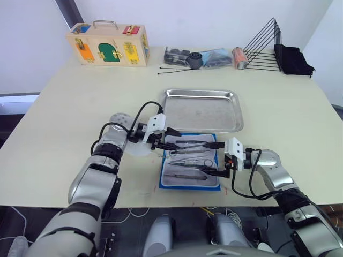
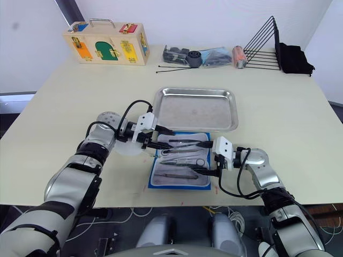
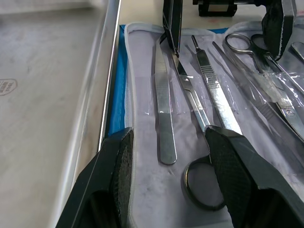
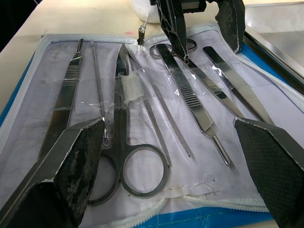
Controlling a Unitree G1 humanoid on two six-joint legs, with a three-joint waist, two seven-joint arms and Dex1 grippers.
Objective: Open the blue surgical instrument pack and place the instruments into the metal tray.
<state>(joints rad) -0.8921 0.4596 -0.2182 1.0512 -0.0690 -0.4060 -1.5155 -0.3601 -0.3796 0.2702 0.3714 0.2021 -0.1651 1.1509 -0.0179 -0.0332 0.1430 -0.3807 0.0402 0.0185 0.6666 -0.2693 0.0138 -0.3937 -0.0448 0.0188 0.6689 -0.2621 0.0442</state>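
Left eye view: blue surgical instrument pack [image 1: 190, 163] lies open; left gripper [image 1: 167, 137], right gripper [image 1: 212, 158] released over instruments [image 1: 188, 152] — thin, slick steel; pinch mid-shaft.

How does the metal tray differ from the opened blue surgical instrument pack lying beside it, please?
The metal tray is shiny steel with a raised rim; the blue surgical instrument pack is flat, whitish inside, edged in blue. The tray lies empty, while the pack holds the instruments. The tray is wider than the pack and sits farther from the robot. Both are rectangular, lie flat on the table, and their nearest edges run almost together.
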